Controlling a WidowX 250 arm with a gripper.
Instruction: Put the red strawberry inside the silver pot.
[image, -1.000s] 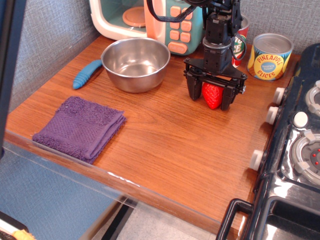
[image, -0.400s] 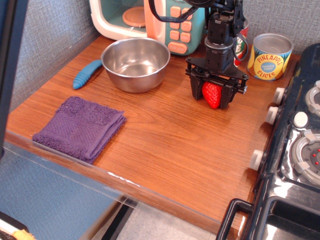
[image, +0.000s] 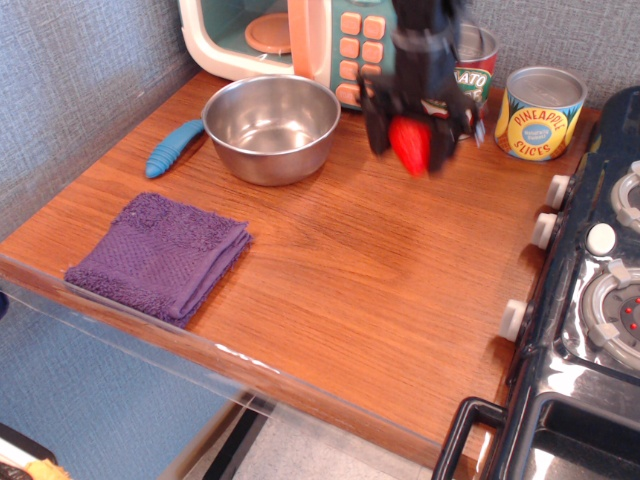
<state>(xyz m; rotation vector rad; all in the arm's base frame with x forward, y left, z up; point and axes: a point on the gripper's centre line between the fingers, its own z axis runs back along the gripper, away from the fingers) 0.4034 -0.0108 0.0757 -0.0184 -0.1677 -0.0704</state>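
The red strawberry is held between the fingers of my gripper, lifted above the wooden counter and blurred by motion. My gripper is shut on it and hangs to the right of the silver pot. The pot stands empty at the back left of the counter, a short gap from the strawberry. The strawberry's leafy top is hidden by the gripper.
A toy microwave stands behind the pot. A tomato can and a pineapple can stand at the back right. The pot's blue handle sticks out to its left, and a purple cloth lies at front left. A toy stove borders the right.
My gripper has risen off the counter with the strawberry in it and shifted slightly left, toward the pot. Nothing else has moved.
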